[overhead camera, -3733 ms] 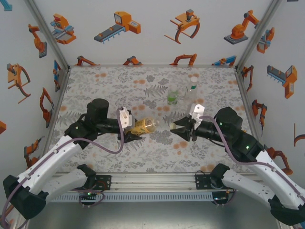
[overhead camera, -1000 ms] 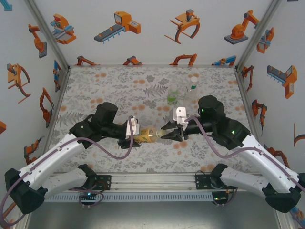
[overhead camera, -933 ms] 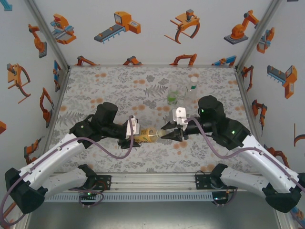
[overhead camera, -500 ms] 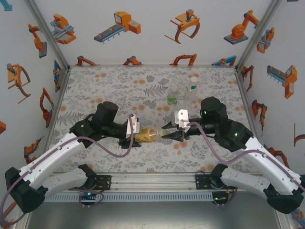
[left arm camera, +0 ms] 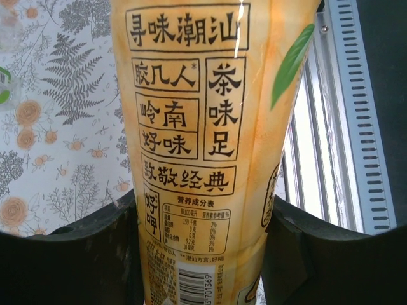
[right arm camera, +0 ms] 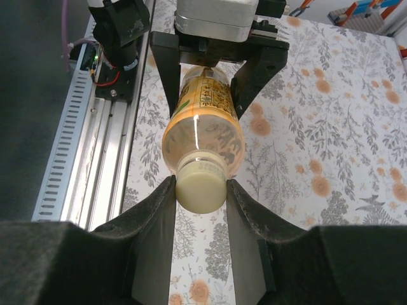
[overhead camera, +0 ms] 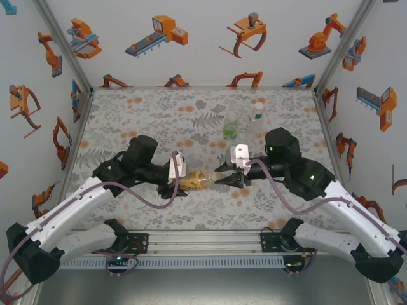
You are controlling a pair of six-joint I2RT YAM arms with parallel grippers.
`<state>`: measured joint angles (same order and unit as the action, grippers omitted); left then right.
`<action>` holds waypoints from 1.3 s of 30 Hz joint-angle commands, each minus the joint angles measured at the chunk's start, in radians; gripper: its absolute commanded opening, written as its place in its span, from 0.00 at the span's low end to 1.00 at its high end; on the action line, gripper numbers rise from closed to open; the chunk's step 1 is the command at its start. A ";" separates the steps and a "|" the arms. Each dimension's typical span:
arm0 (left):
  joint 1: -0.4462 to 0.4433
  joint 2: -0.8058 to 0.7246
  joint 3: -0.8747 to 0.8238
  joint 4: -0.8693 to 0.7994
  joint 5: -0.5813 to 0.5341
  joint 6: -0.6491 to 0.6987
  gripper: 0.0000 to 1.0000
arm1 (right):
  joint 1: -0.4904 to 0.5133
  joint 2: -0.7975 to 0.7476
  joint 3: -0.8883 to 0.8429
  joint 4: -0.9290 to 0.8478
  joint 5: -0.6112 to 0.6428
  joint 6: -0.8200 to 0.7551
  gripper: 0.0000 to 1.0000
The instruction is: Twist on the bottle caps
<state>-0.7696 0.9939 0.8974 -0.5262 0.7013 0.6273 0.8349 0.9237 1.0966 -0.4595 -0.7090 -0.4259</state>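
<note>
Both arms had closed in: the right gripper (overhead camera: pixel 222 180), clamped on the pale cap (right arm camera: pixel 200 192), now held it on the mouth of the amber bottle (overhead camera: pixel 196 180), which the left gripper (right arm camera: pixel 210 82) gripped sideways above the desk (overhead camera: pixel 146 121). Threading seemed begun.

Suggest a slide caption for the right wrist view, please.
The right hand holds a pale cap to the amber bottle gripped by the left hand.
</note>
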 commanded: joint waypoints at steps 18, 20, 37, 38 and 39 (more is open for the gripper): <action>0.001 -0.081 -0.021 0.154 -0.117 -0.038 0.00 | 0.018 0.030 -0.101 0.304 0.343 0.840 0.00; 0.002 -0.085 -0.028 0.165 -0.136 -0.039 0.00 | 0.017 0.035 -0.097 0.289 0.409 0.961 0.00; -0.001 -0.085 -0.043 0.203 -0.154 -0.057 0.00 | 0.018 0.063 -0.168 0.337 0.499 1.662 0.05; -0.001 -0.088 -0.044 0.204 -0.154 -0.056 0.00 | 0.017 0.061 -0.166 0.331 0.500 1.658 0.06; -0.002 -0.090 -0.045 0.203 -0.154 -0.056 0.00 | 0.017 0.060 -0.164 0.331 0.500 1.656 0.07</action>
<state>-0.7509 0.9237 0.8410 -0.4351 0.4343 0.5541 0.8394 0.9741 0.9436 -0.1703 -0.1959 1.1465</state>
